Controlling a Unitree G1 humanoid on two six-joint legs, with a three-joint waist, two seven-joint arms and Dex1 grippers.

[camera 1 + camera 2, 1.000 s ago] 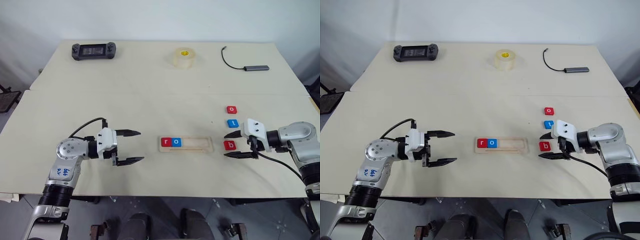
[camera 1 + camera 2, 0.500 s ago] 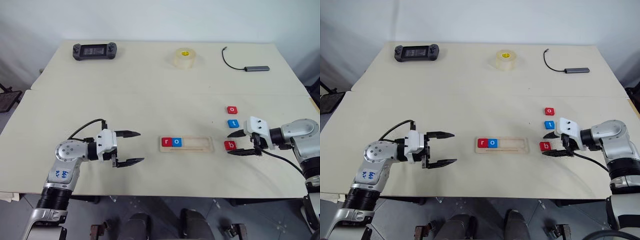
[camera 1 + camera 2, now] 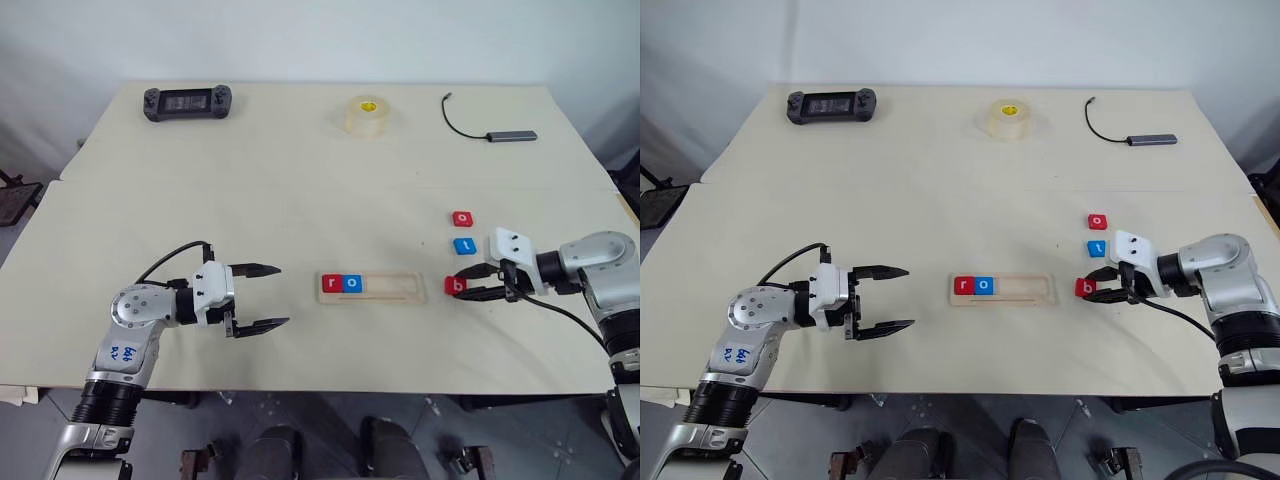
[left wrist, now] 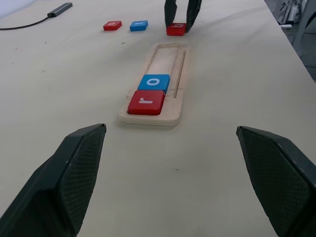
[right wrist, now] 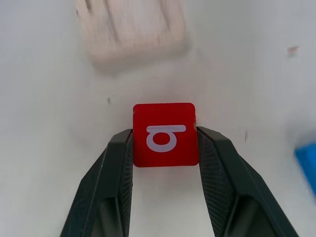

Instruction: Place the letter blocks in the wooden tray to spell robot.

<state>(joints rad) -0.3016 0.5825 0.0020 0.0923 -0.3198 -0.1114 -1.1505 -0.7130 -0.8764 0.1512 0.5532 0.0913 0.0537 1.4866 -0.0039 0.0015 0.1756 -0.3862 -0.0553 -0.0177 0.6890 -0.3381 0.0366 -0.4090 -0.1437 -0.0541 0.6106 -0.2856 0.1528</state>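
The wooden tray (image 3: 400, 291) lies at the table's front centre with a red "r" block (image 3: 332, 284) and a blue "o" block (image 3: 352, 284) side by side at its left end. Just right of the tray, my right gripper (image 3: 462, 286) is shut on the red "b" block (image 5: 165, 134), its fingers (image 5: 121, 163) pressing both sides. Behind it on the table lie a blue "t" block (image 3: 465, 245) and a red "o" block (image 3: 463, 218). My left gripper (image 3: 264, 296) hovers open and empty left of the tray.
A black handheld controller (image 3: 188, 101) sits at the back left. A roll of tape (image 3: 367, 115) is at the back centre, and a cable with an adapter (image 3: 500, 132) lies at the back right. A seam (image 3: 300, 183) runs across the table.
My right gripper has closed from wide open onto the red "b" block and risen slightly with it. The left gripper has kept still.
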